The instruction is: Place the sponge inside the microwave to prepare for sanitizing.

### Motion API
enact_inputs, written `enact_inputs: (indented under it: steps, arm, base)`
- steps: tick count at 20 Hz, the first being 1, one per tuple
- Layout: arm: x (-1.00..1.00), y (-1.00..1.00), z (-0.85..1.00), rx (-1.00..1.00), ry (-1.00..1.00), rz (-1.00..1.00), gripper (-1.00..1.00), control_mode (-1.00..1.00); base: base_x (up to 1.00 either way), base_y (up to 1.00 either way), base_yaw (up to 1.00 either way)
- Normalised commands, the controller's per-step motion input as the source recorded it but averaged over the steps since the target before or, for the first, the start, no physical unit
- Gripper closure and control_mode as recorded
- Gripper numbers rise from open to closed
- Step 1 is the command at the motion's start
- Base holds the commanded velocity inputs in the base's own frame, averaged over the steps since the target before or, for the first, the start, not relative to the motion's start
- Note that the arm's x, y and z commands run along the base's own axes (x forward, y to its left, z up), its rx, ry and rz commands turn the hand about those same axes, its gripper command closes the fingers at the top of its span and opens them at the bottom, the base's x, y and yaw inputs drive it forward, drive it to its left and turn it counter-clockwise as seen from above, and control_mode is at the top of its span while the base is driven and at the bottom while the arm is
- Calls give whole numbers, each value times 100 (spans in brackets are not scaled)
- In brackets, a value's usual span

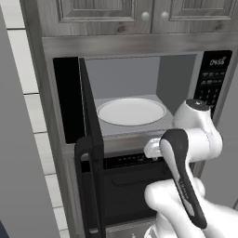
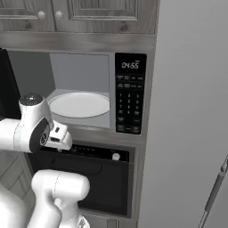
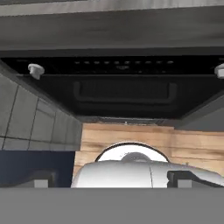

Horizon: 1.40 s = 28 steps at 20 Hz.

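Observation:
The microwave stands open, its dark glass door swung out to the left. Its round pale turntable is bare, and its keypad panel sits on the right. The sponge is out of view. My hand hangs just below the microwave's front lip and points downward. In the hand view my gripper is open, its fingertips far apart with nothing held between them.
A black oven with small round knobs sits directly under the microwave. Grey wood cabinets hang above. A tall grey panel with a long handle fills the right. Wooden floor lies below.

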Motion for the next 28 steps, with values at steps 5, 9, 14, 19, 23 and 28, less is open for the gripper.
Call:
enact_inputs:
  steps: [5, 9, 14, 19, 23, 28]
  arm:
    - [1, -37, 0, -31, 13, -47, -100, -100]
    - [1, -18, 0, 0, 0, 2, -100, -100]
    - [7, -53, -10, 0, 0, 24, -100, -100]
    - [0, 0, 0, 0, 0, 3, -100, -100]
    - [0, 0, 0, 0, 0, 0, -100, -100]
    - [0, 0, 0, 0, 0, 0, -100, 100]
  base:
    - [0, 0, 0]
    - [0, 0, 0]
    - [0, 0, 0]
    - [0, 0, 0]
    - [0, 0, 0]
    - [-52, -24, 0]
